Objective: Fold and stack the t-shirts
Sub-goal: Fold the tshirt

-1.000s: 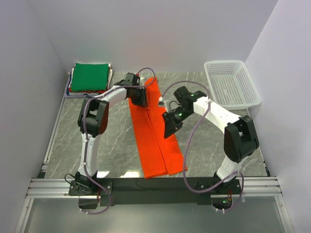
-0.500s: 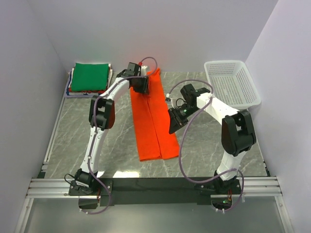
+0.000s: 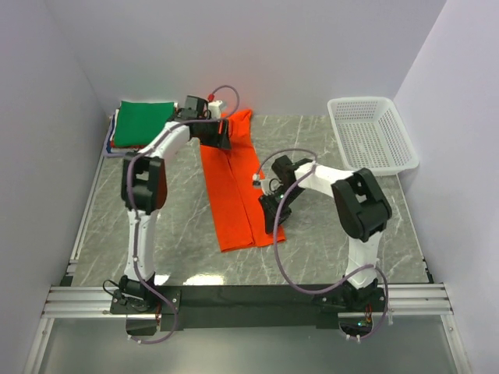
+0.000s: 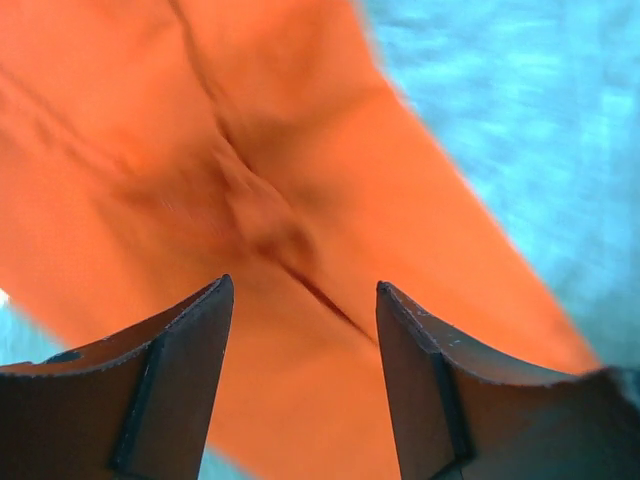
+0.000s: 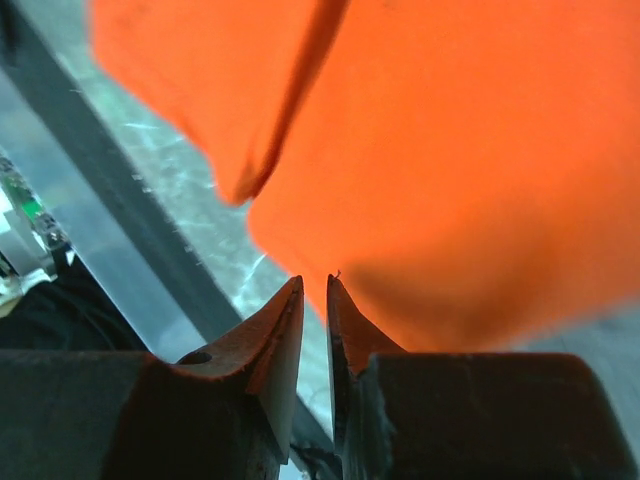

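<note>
This is a robotics lab cell: plain white walls (image 3: 234,54) box in a marble-patterned desk (image 3: 179,226), with the left arm (image 3: 144,185) and right arm (image 3: 360,204) bolted to an aluminium rail (image 3: 86,300) at 6 o'clock.

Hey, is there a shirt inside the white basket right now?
No, the top view shows the white basket with its lattice floor bare, while the orange shirt lies on the table.

Grey marbled table (image 3: 179,226) between plain pale walls (image 3: 296,47), evenly lit
</note>
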